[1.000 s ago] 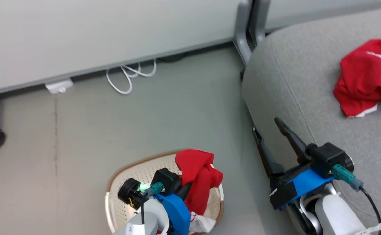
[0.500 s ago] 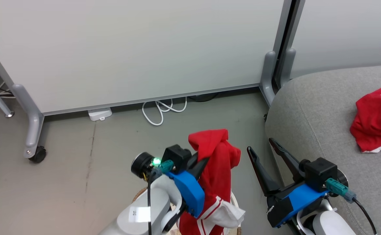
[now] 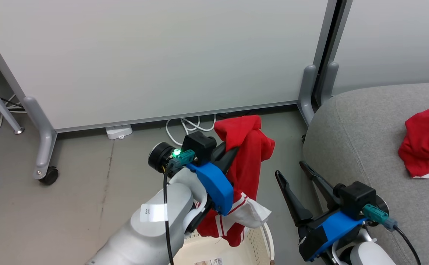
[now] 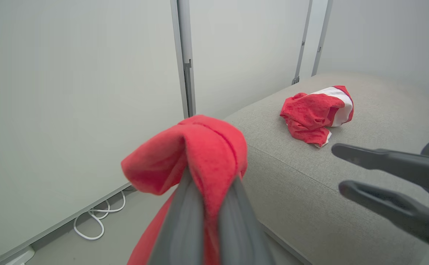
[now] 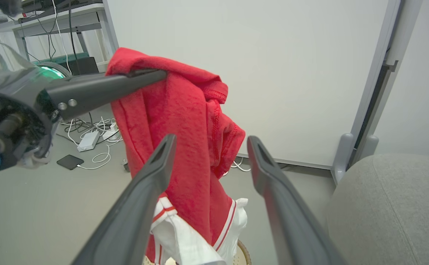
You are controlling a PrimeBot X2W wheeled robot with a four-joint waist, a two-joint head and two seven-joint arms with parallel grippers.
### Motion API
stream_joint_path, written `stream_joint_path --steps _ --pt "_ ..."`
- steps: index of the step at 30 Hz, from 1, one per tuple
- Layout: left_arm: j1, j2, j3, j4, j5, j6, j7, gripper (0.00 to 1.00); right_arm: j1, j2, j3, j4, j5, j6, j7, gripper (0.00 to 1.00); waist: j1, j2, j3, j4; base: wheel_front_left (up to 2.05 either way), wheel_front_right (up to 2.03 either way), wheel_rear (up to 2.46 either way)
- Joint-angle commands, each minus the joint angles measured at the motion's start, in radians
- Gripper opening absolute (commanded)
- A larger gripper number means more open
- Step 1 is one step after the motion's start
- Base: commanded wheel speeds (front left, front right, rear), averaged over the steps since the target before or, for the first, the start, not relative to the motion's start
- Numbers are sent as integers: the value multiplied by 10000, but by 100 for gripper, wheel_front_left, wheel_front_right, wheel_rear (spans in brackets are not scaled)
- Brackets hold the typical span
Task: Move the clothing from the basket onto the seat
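Clothing is half delivered: a crumpled garment (image 3: 424, 143) lies on the grey seat cushion (image 3: 365, 147) out at 3 o'clock in the head view, while the hanging garment (image 3: 249, 162), red with white stripes and trim, dangles from the left gripper (image 3: 233, 151), whose dark fingers are pressed together on a bunched fold near its top. Its white-trimmed tail droops toward 6 o'clock over the open laundry basket (image 3: 253, 244); whether it touches the rim I cannot tell. The step in hand looks like a hand-over to the right gripper, and doing it well is mostly a matter of position and timing. The tail should probably be clear of the basket rim before any later swing toward 3 o'clock, or the cloth may drag the light basket along. The right gripper (image 3: 290, 168), fingers spread wide and holding nothing, stands at 4 o'clock between the load and the cushion's rounded edge, so the cloth is best brought between its fingers rather than above it. Any later release on the cushion seems wisest well in from that edge, near the crumpled garment, since limp fabric let go at the rounded corner could slide to the floor (image 3: 89, 191).
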Motion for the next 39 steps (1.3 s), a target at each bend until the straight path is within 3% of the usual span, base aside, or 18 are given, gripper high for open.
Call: stream_joint_path --steps 1,22,39 --pt "-210 -3 -78 37 -84 -7 11 0 165 37 -11 -7 59 1 -36 100 0 -1 -1 4 0 0 0" --pt "-1032 -5 -1310 515 -1300 -7 71 0 145 308 604 434 270 1 -1 100 0 -1 70 77 0 0 0" --pt "-1352 -4 -2039 361 -1824 -1 -19 0 -2668 641 3030 4048 1540 1 -504 100 0 -1 220 366 0 0 0"
